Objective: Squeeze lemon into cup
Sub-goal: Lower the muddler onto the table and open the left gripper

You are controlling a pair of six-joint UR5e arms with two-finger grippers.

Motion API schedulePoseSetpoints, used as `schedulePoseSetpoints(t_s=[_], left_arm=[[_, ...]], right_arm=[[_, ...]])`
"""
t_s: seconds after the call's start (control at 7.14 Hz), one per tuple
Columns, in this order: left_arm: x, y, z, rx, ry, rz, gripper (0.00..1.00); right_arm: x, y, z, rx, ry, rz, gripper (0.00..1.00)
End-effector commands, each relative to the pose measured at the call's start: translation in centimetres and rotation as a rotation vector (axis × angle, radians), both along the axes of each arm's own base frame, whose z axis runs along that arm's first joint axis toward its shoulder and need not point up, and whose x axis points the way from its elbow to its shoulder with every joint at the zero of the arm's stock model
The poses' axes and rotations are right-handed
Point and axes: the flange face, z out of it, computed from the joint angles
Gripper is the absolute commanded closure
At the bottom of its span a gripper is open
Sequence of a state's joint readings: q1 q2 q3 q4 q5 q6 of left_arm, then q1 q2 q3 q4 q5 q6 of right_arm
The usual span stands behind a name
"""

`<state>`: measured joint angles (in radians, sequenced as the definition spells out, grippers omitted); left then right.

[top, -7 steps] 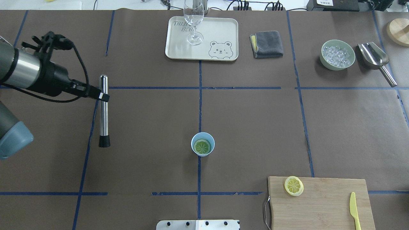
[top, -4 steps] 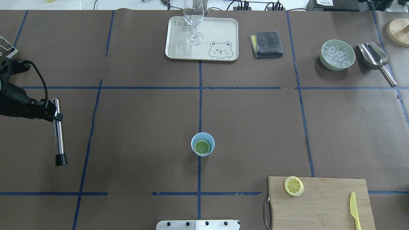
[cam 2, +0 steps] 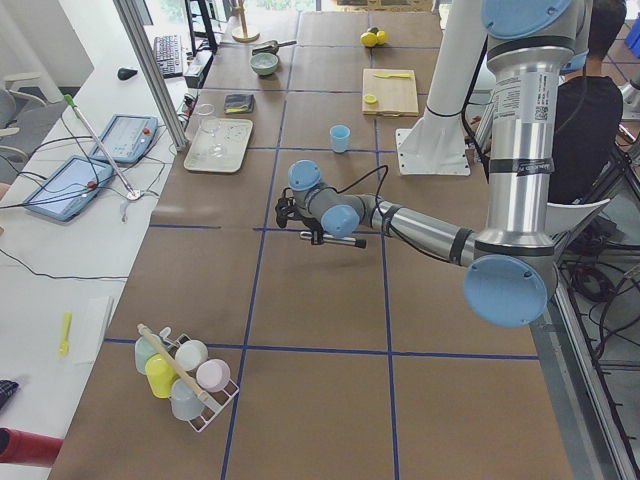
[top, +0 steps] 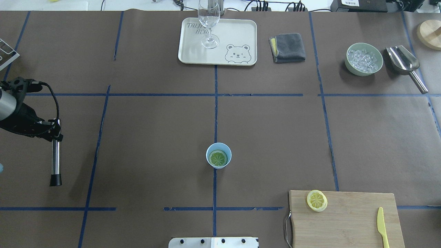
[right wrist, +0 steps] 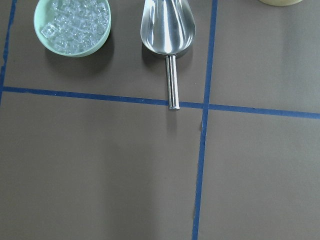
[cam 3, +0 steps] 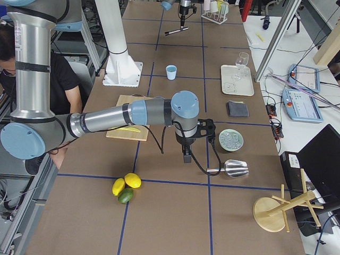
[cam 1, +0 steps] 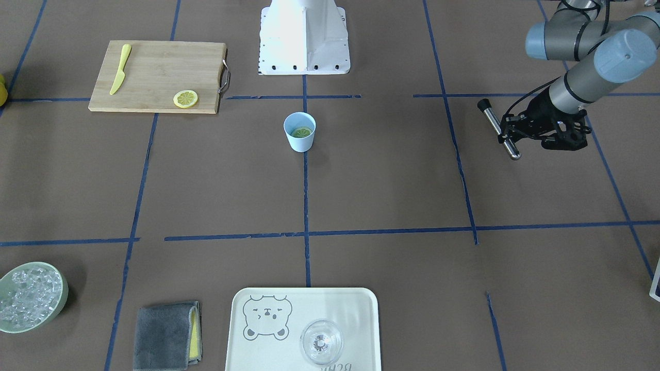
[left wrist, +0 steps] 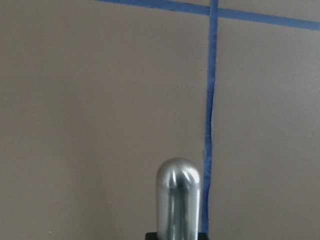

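The pale blue cup (top: 218, 164) stands at the table's middle with a lemon slice (top: 218, 158) lying flat inside; both also show in the front view, cup (cam 1: 299, 141) and slice (cam 1: 301, 132). A second lemon slice (top: 317, 200) lies on the cutting board (top: 351, 220). My left gripper (top: 55, 132) is shut on a steel muddler (top: 54, 162) with a black tip, held level above the table far left of the cup. Its rounded steel end (left wrist: 178, 200) shows low in the left wrist view. My right gripper (cam 3: 187, 155) shows only in the right side view, near the ice bowl; it is open.
A tray (top: 237, 34) with a wine glass (top: 208, 20) stands at the far middle, and a grey cloth (top: 287, 47) lies beside it. The green ice bowl (top: 364, 59) and a metal scoop (top: 404, 63) are far right. A yellow knife (top: 381, 224) lies on the board.
My left arm has carried the muddler further left and nearer the robot, away from the cup. The cup and both slices have not moved.
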<state>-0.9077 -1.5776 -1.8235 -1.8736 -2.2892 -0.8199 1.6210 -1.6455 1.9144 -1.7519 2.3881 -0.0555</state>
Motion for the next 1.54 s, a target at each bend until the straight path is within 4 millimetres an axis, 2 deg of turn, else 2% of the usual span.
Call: schedulePoseSetpoints(t_s=[0.0,0.14,0.28,0.7,0.98,1.26,1.4], left_arm=[[2.0,-3.8,-2.1,0.096,-0.193,0.124,1.00],[2.1,-4.0,-1.8,0.097,-0.209,0.156,1.00],[2.6,-4.5,-0.2,0.072,-0.225,0.161,1.00],[3.0,-5.2,1.4,0.030,-0.246,0.159,1.00],[1.9,-6.0,3.4,-0.023,-0.267,0.126,1.00],[1.9,-6.1,4.1,-0.065,-0.282,0.092,1.00],[2.0,-6.2,4.7,-0.081,-0.289,0.088,0.81]], right_arm=[[0.0,-0.3,-0.4,0.009,0.002,0.001,0.00],[0.0,-0.6,-0.7,0.006,0.002,0.008,0.00],[0.0,-0.6,-0.7,0.004,0.002,0.010,0.00],[0.0,-1.0,-1.1,0.014,0.004,0.010,0.00],[0.0,-0.9,-1.5,0.022,0.006,0.010,0.00],[0.0,-0.9,-1.9,0.029,0.006,0.010,0.00],[0.0,-0.9,-1.9,0.031,0.006,0.010,0.00]])
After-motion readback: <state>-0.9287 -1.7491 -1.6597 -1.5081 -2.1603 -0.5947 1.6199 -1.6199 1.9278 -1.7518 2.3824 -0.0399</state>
